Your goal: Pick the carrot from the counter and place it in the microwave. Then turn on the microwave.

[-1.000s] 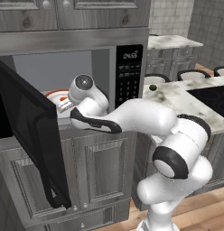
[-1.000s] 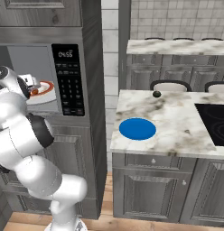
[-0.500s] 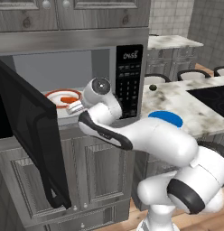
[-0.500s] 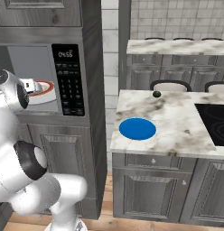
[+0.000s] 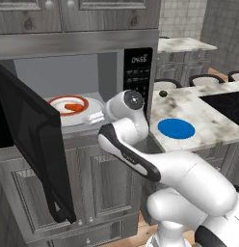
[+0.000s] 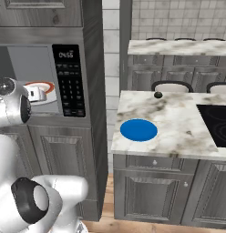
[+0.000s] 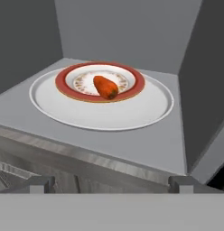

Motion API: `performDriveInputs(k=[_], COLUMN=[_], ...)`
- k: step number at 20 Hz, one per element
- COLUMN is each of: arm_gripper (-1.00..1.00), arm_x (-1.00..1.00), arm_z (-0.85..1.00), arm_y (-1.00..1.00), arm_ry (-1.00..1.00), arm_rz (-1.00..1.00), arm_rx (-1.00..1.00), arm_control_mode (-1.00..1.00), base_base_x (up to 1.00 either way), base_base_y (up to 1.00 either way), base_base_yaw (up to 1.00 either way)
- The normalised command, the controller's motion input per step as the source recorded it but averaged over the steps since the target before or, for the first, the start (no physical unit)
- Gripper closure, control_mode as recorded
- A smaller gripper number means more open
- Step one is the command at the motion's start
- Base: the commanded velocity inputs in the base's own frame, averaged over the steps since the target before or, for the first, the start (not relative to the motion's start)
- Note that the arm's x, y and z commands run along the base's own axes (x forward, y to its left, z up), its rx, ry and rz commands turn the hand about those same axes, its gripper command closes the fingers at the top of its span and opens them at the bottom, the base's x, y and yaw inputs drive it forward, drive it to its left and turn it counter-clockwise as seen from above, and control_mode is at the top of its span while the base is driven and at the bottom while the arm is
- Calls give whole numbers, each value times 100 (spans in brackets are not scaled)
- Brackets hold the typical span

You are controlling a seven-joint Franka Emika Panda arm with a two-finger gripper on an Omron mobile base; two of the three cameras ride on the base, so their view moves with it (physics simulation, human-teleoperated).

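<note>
The carrot lies on a red-rimmed plate on the white turntable inside the open microwave. The left base view shows the same carrot well inside the cavity. My gripper hangs at the front of the opening, open and empty, a short way back from the carrot. In the hand view its fingertips stand wide apart at the bottom edge. From the right base view the gripper sits just left of the keypad. The marble counter lies to the right.
The microwave door swings out wide on the left, below and beside my arm. A round blue plate and a small dark knob rest on the counter. A black cooktop lies at the far right. Grey cabinets surround the microwave.
My hand has drawn back from over the plate to the front of the opening, and the arm's elbow has swung right. The carrot stays on the plate. The jaws remain open.
</note>
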Motion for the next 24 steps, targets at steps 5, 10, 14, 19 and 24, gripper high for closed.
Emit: performDriveInputs(k=[5,10,14,19,24], arm_gripper=[-100,-100,-100,-100,100], arm_x=[-49,-49,-43,-30,-30], arm_z=[0,1,5,5,4], arm_y=[-25,-24,-27,-21,-11], arm_ry=[-6,-8,-7,-3,-1], arm_rz=[0,0,0,0,0], arm_rx=[5,3,1,0,0], arm_control_mode=[-100,-100,-100,-100,-100], base_base_x=[0,0,0,0,0], base_base_y=[0,0,0,0,0], base_base_yaw=[0,0,0,0,0])
